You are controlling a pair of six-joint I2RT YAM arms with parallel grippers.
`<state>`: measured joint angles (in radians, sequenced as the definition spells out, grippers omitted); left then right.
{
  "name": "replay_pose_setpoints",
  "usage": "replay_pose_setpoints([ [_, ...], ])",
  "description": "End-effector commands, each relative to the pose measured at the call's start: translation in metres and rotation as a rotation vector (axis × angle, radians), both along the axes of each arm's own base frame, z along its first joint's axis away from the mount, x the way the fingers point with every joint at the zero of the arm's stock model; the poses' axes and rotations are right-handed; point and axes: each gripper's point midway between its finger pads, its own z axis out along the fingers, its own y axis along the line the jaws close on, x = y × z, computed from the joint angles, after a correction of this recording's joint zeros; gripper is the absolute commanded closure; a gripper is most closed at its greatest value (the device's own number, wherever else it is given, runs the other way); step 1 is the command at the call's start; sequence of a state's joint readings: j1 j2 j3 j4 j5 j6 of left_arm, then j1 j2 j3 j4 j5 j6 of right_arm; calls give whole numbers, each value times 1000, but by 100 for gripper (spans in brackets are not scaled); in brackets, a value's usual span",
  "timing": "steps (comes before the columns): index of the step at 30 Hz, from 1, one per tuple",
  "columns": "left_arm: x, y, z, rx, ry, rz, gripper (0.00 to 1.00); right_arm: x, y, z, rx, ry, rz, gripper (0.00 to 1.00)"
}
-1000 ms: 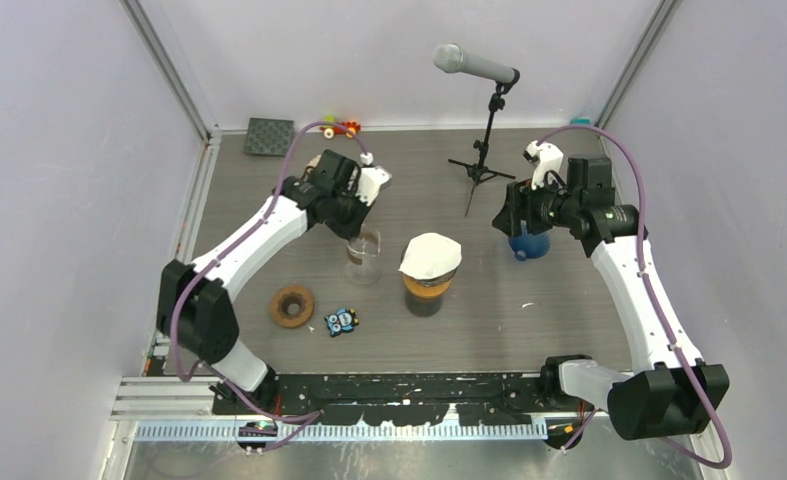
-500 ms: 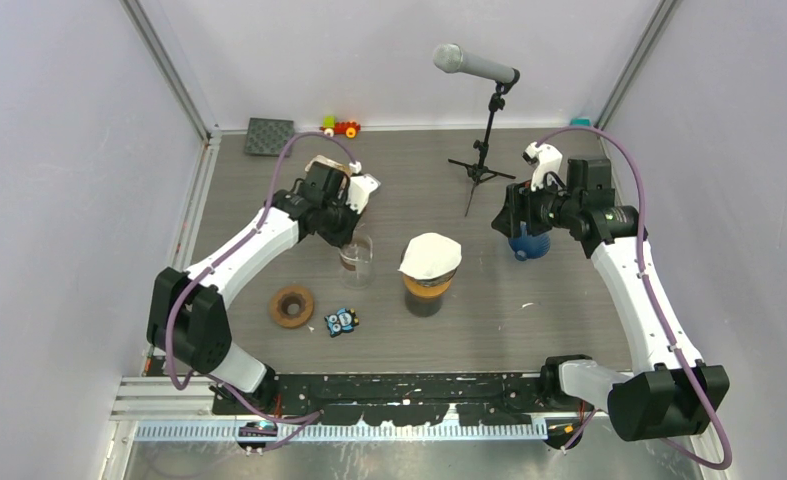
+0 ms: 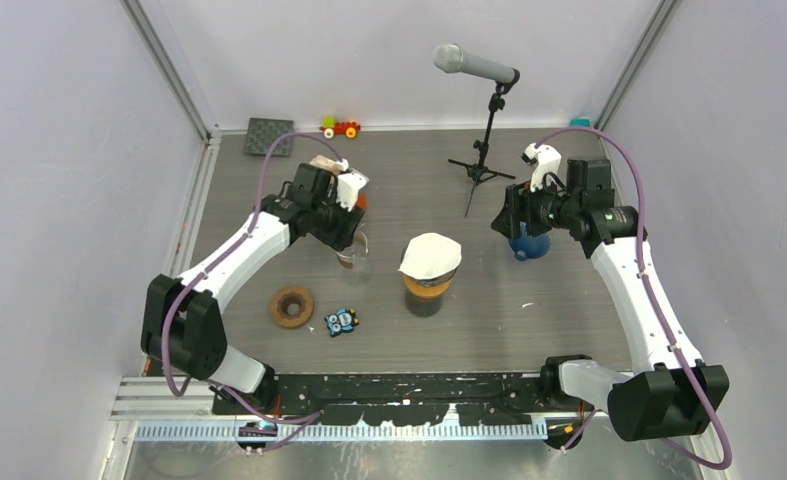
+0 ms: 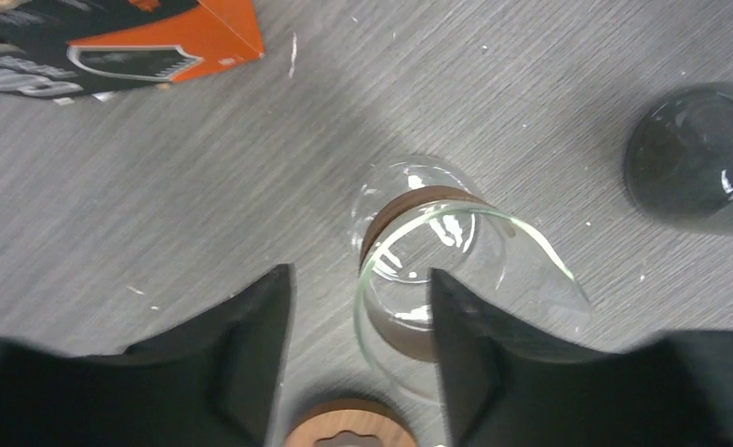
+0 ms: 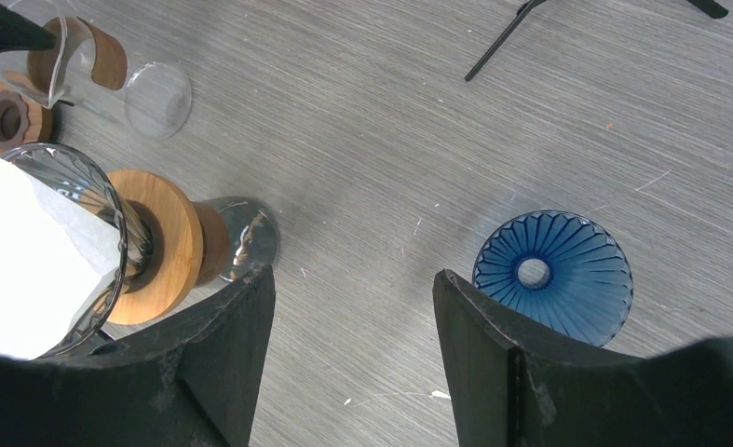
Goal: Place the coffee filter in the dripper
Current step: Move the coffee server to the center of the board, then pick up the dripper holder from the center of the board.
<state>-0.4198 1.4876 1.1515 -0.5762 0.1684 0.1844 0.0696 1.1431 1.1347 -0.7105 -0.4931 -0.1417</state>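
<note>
The white paper coffee filter (image 3: 429, 255) (image 5: 18, 261) sits in a clear glass dripper (image 5: 92, 186) with a wooden collar (image 5: 162, 247), on a dark vessel at the table's centre. A blue ribbed dripper (image 3: 529, 243) (image 5: 553, 275) stands empty at the right, just beside my right gripper (image 3: 514, 225) (image 5: 353, 354), which hangs open over bare table. My left gripper (image 3: 344, 232) (image 4: 358, 363) is open over a clear glass carafe (image 3: 352, 250) (image 4: 437, 251). Part of the carafe's rim lies between the left gripper's fingers.
A wooden ring (image 3: 292, 305) (image 4: 348, 424) and a small blue toy (image 3: 341, 321) lie near the front left. An orange-and-black box (image 4: 111, 42) lies behind the carafe. A microphone stand (image 3: 484, 150) is at the back; a black pad (image 3: 269, 136) and a toy car (image 3: 341, 127) are by the far wall.
My left arm has moved only a little, and its jaws have opened off the carafe. The right arm has not moved.
</note>
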Motion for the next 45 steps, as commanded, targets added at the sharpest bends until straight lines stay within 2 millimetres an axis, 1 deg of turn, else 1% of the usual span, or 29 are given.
replay_pose_setpoints([
  [1,9,3,42,-73,-121,28,33,3,1,14,1,-64,17,32],
  [3,9,9,53,-86,-146,40,21,3,1,13,0,-62,18,32],
  [4,7,12,58,-91,-155,42,18,3,1,12,0,-60,19,32],
  [6,2,23,65,-86,-162,50,17,3,1,13,0,-62,20,32],
  [9,-7,51,66,-58,-171,87,17,2,1,13,-1,-65,21,32],
  [12,-20,84,57,-24,-143,120,18,2,1,13,0,-63,24,32],
  [13,-26,94,51,-10,-118,122,18,3,1,12,-2,-61,24,32],
  [16,-46,118,27,32,-43,110,19,3,2,9,-1,-47,31,32],
  [18,-55,129,12,58,-2,89,19,3,3,7,2,-36,40,32],
  [23,-79,134,-23,131,82,-86,19,3,5,3,7,-17,50,32],
  [25,-86,135,-33,155,86,-160,19,3,5,2,7,-14,51,32],
  [28,-92,135,-47,170,95,-225,19,4,5,1,7,-11,50,32],
  [31,-93,139,-61,196,112,-249,20,3,5,1,8,-7,50,32],
  [36,-93,138,-80,184,174,-259,28,3,5,2,8,-10,52,32],
  [42,-92,138,-96,183,207,-260,35,2,5,3,7,-16,48,32],
  [45,-94,136,-100,170,222,-262,39,2,5,2,9,-13,50,32],
])
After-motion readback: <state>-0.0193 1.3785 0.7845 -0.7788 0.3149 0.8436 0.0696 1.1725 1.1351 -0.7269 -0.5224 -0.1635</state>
